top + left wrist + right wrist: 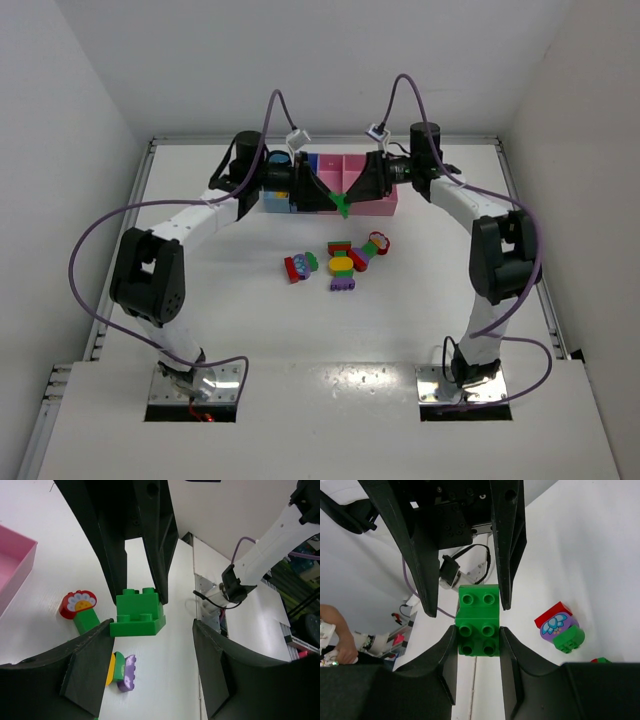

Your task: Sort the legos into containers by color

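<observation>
Between the fingers of the right claw [477,632] sits the green brick [479,615], pinched tight at its lower half with the studs facing that wrist's camera. Around the brick's other half stands the left claw [152,626], mostly open. One finger brushes a corner of the brick and the other is well apart from it, so this claw has hold of nothing yet. Just beyond the two meeting claws lie the containers [378,208]. The loose legos [340,262] lie on the table below and behind the claws, toward the bases.

This looks like a hand-over, or a two-handed pull if the piece is two bricks stuck together; I cannot tell which. To do it well:
- Centre the left claw so both fingers meet flat faces together.
- Close it fully before the right claw lets go.
- Hold both wrists steady so the brick does not twist out.
</observation>
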`<state>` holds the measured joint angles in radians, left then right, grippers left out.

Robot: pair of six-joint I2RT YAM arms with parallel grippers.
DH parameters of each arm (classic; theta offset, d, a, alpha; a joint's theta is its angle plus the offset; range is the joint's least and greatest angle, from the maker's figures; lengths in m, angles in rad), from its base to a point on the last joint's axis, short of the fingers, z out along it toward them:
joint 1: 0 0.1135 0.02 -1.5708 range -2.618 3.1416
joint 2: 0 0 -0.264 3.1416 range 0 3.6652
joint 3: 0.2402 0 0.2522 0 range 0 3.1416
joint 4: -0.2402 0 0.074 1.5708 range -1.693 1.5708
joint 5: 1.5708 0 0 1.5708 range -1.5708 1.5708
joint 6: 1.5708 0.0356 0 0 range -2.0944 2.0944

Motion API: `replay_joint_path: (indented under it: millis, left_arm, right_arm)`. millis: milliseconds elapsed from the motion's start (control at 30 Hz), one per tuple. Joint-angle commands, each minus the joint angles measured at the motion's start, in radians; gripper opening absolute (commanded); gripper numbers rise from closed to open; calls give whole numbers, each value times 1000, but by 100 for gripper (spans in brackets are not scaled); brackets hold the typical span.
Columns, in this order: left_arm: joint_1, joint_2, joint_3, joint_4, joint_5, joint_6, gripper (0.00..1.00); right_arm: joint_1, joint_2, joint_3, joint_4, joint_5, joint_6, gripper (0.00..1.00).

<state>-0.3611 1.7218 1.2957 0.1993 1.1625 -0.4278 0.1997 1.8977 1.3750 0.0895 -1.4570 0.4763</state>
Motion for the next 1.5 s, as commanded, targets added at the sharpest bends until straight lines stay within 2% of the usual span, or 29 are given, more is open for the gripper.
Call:
replay_joint_path:
  millis: [0, 100, 200, 467, 600, 733, 833, 967, 1000, 1033, 1100, 1133, 1200, 1367, 1433, 1467]
  left_arm:
    - [-12, 12, 8, 86, 51, -28, 69]
    - [-12, 12, 8, 86, 42, -28, 67]
    - [-12, 21, 8, 86, 20, -28, 59]
    - [-12, 32, 8, 86, -13, -28, 10]
    - [-12, 32, 8, 57, -14, -17, 4]
    - [-12, 9, -32, -56, -26, 99, 2]
    - [-12, -28, -65, -153, -69, 174, 1]
    - [-12, -68, -121, -187, -179, 248, 1]
    - [-12, -68, -121, -187, -242, 248, 1]
    - [-22, -68, -109, -187, -273, 248, 1]
    - [-22, -50, -49, -187, -369, 248, 1]
    - [-22, -38, -21, -176, -388, 230, 1]
    - [-32, 1, 55, -164, -464, 202, 1]
    - [-70, 113, 232, -156, -579, 189, 1]
    - [-84, 185, 327, -176, -647, 179, 1]
    - [-97, 209, 386, -176, -679, 166, 1]
  right_arm:
    - [16, 1, 50, 73, -39, 5, 0]
    - [17, 1, 61, 73, -39, 15, 0]
    - [17, 1, 61, 73, -39, 15, 0]
    - [17, -8, 61, 82, -39, 24, 0]
    - [-2, -8, 52, 91, -39, 24, 0]
    - [-63, 1, 72, 111, 6, 24, 0]
    - [-127, 23, 104, 111, 43, 24, 0]
    - [-178, 44, 125, 99, 118, 12, 0]
    - [-189, 53, 125, 86, 173, -8, 0]
    - [-189, 54, 137, -10, 214, -86, 0]
    - [-165, 63, 203, -196, 435, -251, 0]
    - [-146, 73, 225, -334, 622, -406, 0]
    - [-97, 87, 245, -356, 786, -468, 0]
    - [-31, 161, 283, -378, 1041, -535, 2]
    - [-11, 173, 283, -364, 1170, -535, 20]
    - [4, 173, 274, -353, 1217, -535, 34]
